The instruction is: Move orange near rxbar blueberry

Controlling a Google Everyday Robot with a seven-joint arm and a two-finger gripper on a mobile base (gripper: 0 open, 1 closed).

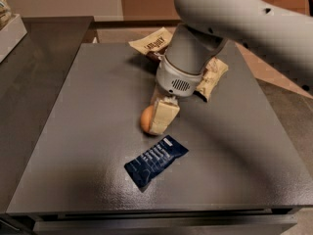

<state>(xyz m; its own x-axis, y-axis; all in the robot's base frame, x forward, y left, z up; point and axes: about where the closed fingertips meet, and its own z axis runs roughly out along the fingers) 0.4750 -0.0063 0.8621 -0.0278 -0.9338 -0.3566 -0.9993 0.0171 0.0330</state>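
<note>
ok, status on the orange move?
Gripper mid-table, opening at orange. Fruit sits close behind rxbar blueberry, not touching. Nothing between them; snack bag back behind the arm.

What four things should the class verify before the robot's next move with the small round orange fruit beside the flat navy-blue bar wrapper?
1. The gripper is releasing the small round orange fruit: ok.
2. The fruit lies near the flat navy-blue bar wrapper: ok, just behind it, not touching.
3. The fruit rests on the grey tabletop before release: cannot tell.
4. The brown-and-cream snack bag is out of the way: ok, behind the arm.
</note>
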